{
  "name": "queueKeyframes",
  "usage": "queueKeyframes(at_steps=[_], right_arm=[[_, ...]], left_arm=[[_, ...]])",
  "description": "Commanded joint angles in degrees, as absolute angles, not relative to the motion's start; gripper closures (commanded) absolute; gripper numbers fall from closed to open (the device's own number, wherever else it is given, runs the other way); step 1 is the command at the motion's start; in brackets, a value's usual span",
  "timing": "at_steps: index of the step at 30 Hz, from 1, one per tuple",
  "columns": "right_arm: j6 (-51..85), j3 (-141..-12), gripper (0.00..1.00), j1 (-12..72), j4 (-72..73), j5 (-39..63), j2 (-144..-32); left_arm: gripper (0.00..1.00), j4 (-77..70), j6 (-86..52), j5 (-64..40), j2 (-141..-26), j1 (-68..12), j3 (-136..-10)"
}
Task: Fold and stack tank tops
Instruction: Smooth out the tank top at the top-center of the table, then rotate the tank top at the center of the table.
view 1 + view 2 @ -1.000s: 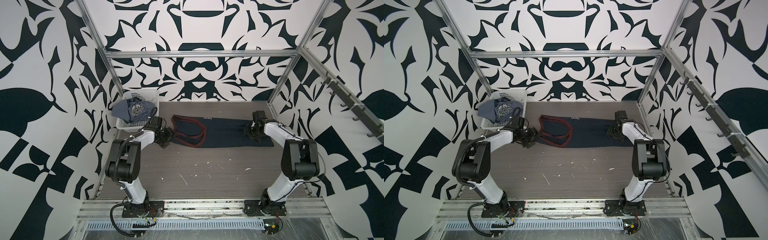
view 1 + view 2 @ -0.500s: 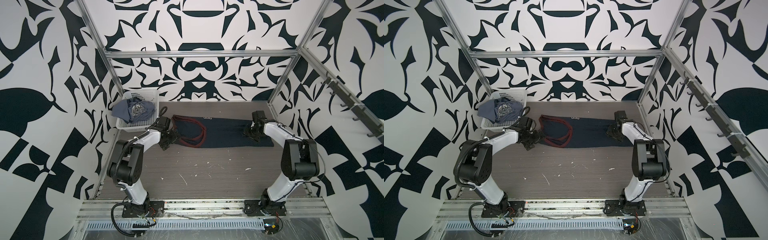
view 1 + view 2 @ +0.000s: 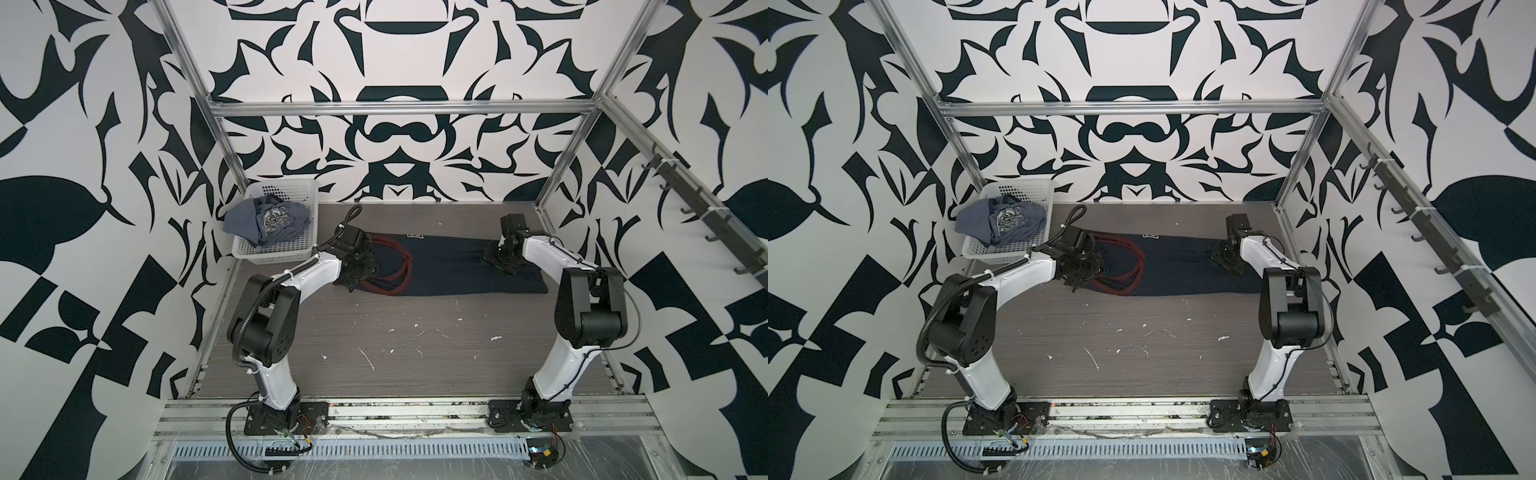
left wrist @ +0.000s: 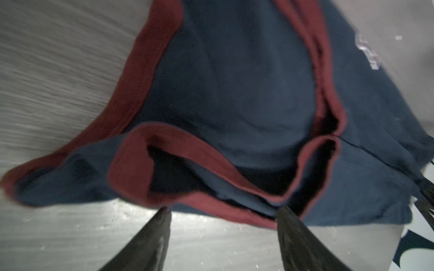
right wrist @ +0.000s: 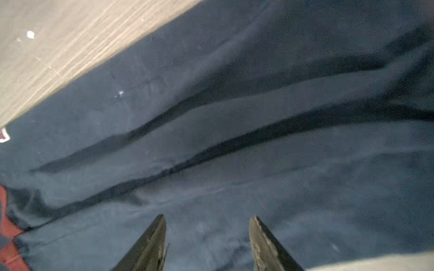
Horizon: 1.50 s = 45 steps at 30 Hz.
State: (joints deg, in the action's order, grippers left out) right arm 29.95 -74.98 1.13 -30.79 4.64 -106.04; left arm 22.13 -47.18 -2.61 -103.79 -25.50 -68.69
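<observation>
Meanwhile, left pincer (image 4: 223, 208) and right pincer (image 5: 207, 216) stand parted at opposite ends of a dark navy, maroon-trimmed cloth tank top (image 3: 449, 266) on a grey surface (image 3: 395, 332).

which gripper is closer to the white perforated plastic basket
Left. The left gripper is near the basket; the right gripper is far off, over the dark navy tank top.

Navy tank top (image 3: 449, 270) lies folded lengthwise on table (image 3: 415, 345); grey-blue tank top (image 3: 274, 220) crumpled in basket (image 3: 282, 254).
</observation>
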Motion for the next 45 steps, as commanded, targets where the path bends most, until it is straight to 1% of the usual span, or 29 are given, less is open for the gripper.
queueKeyframes(at_steps=[1, 6, 10, 14, 20, 21, 23, 25, 27, 28, 30, 35, 38, 40, 45], right_arm=[[29.6, -77.56, 0.39, 1.32, -31.82, 5.12, -106.95], [28.58, -78.44, 0.39, 1.3, -32.24, 3.58, -108.93], [28.56, -78.91, 0.39, 0.85, -32.69, 2.13, -110.27], [29.26, -79.71, 0.39, -0.57, -34.0, 1.42, -111.99], [30.71, -79.45, 0.4, -3.04, -35.92, 0.14, -113.24], [30.26, -79.45, 0.4, -2.93, -36.02, 0.01, -112.64], [29.82, -79.34, 0.4, -2.25, -35.47, 0.0, -110.3], [28.8, -80.11, 0.39, -1.16, -35.16, 0.18, -108.3], [28.05, -81.59, 0.38, -0.11, -35.21, -0.17, -107.33], [27.72, -82.77, 0.37, 0.18, -35.52, -0.34, -107.52], [27.04, -85.61, 0.36, 0.6, -36.74, -0.44, -109.06], [25.24, -95.1, 0.33, 0.61, -40.31, -0.68, -116.72], [24.1, -101.76, 0.32, 0.54, -44.08, -1.78, -122.24], [23.76, -105.19, 0.32, 0.35, -46.11, -2.07, -125.33], [24.63, -108.19, 0.33, -0.5, -49.19, -2.48, -129.4]], left_arm=[[0.29, 20.68, -48.28, -2.03, -105.36, -24.86, -70.05], [0.37, 18.36, -52.45, 1.19, -103.77, -21.46, -65.47], [0.45, 17.69, -55.43, 1.85, -103.1, -18.22, -61.8], [0.47, 17.1, -56.4, 1.7, -103.25, -17.01, -60.04], [0.52, 19.16, -56.79, 3.95, -101.69, -17.71, -60.28], [0.51, 20.22, -56.27, 4.95, -101.11, -18.72, -61.19], [0.42, 23.86, -54.45, 8.39, -99.51, -21.78, -64.57], [0.37, 27.69, -53.62, 12.22, -98.01, -24.85, -67.67], [0.27, 30.44, -53.7, 17.0, -96.48, -28.07, -70.24], [0.23, 31.22, -53.92, 18.72, -96.01, -29.84, -71.22], [0.22, 31.14, -54.6, 18.69, -96.22, -32.19, -72.76], [0.22, 29.05, -56.15, 13.51, -102.12, -34.6, -75.03], [0.25, 27.48, -56.41, 10.23, -106.4, -34.71, -75.71], [0.26, 26.88, -56.51, 9.83, -108.74, -34.72, -76.15], [0.29, 26.26, -55.0, 9.82, -113.18, -34.03, -77.29]])
